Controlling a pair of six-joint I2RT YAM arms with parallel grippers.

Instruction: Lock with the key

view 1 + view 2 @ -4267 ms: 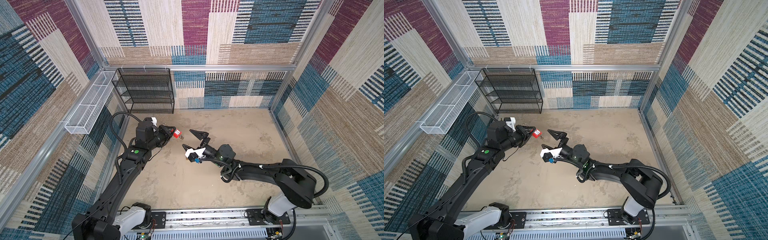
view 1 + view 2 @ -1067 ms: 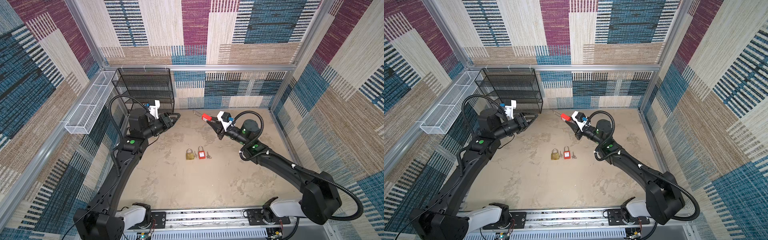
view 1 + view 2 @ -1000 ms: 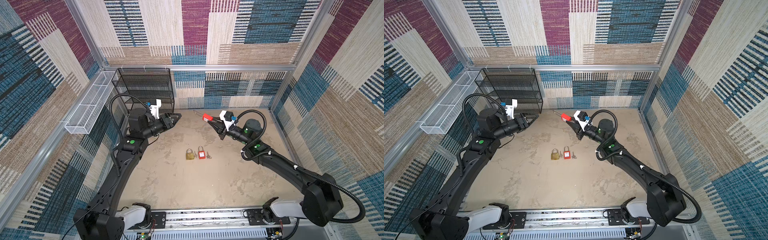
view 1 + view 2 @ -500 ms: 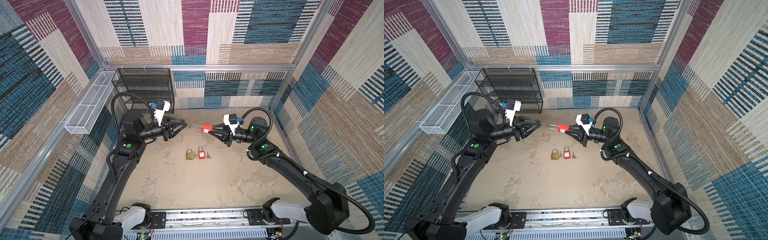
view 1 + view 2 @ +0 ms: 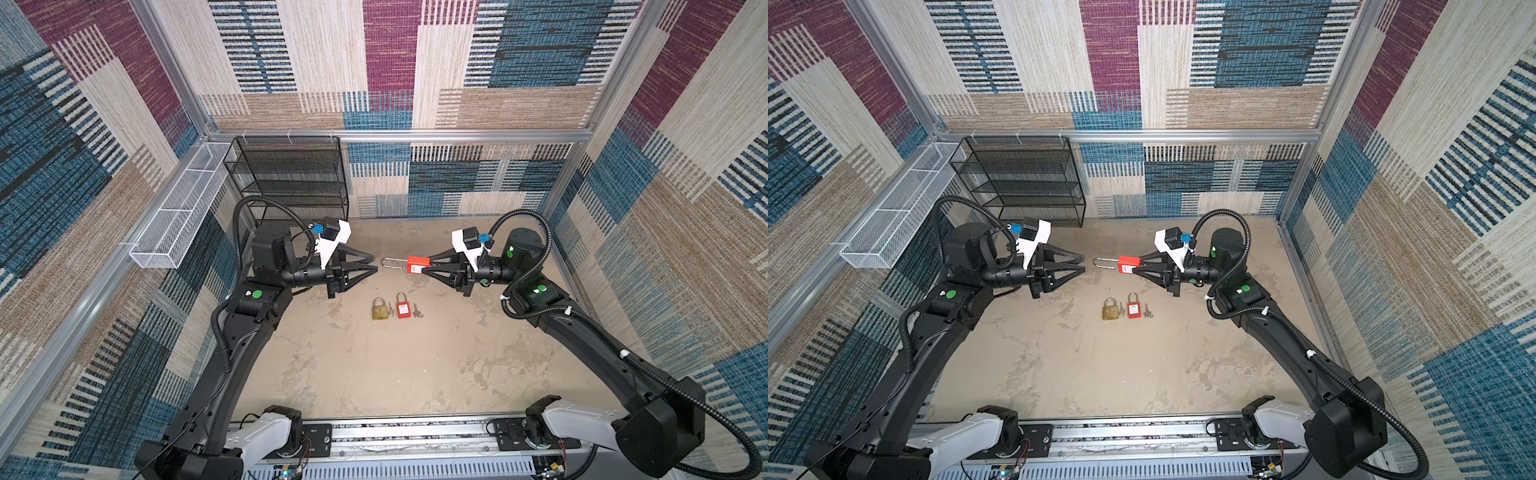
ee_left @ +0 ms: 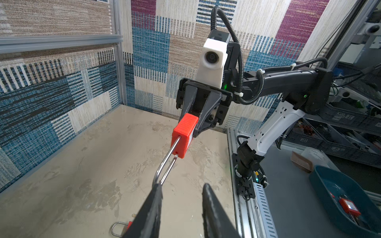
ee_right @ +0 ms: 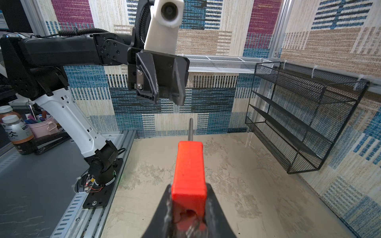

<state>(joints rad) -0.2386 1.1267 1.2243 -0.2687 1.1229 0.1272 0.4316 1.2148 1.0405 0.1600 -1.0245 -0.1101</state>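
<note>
Matte black jointed arms are wrapped by ribbed black cables, marked with green dots, capped by white camera housings.

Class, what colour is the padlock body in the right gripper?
Red padlock body; clearest in right wrist view.

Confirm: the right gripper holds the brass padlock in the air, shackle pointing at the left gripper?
No: the right gripper holds a red padlock; the brass padlock lies on the table, per both top views. Its shackle does point at the left gripper.
</note>
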